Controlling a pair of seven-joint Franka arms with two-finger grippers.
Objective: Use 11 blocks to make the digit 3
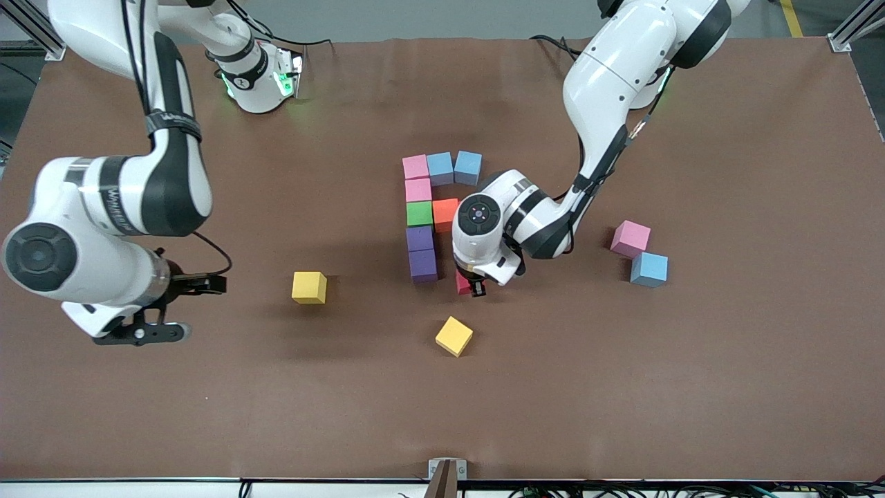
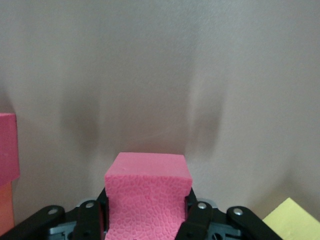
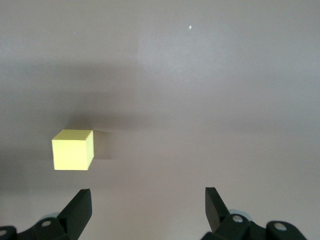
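Brown matte counter (image 1: 726, 387): wide bare stretches along the edge nearest the front camera and at both arms' ends, so plenty of room to move there.

Partial digit 3 of touching foam cubes (image 1: 422, 221) sits mid-counter. Spine runs pink, pink, green, purple, purple (image 1: 423, 265), the last purple being nearest the camera. Top arm: two light blue foam cubes (image 1: 468, 167) beside the farthest pink one. Middle arm: an orange foam cube (image 1: 444, 213) touching the green one (image 1: 419, 213).

Left hand (image 1: 477, 288) is low beside the nearest purple cube, toward the left arm's end, clenched on a red foam cube (image 2: 148, 200); its wrist view shows the foam squeezed between both fingers (image 2: 195, 212). Whether that cube touches the purple one, I can't tell. Another red cube edge (image 2: 7, 147) shows in that same view.

Loose pink foam cube (image 1: 630, 238) and loose light blue foam cube (image 1: 649, 269) sit touching at a corner, well apart toward the left arm's end.

Right hand (image 1: 162, 308) moves over bare counter, fingers spread, nothing held. Yellow foam cube (image 1: 309, 287) near it; second yellow cube (image 1: 453, 336), turned askew, nearer the camera than the figure.
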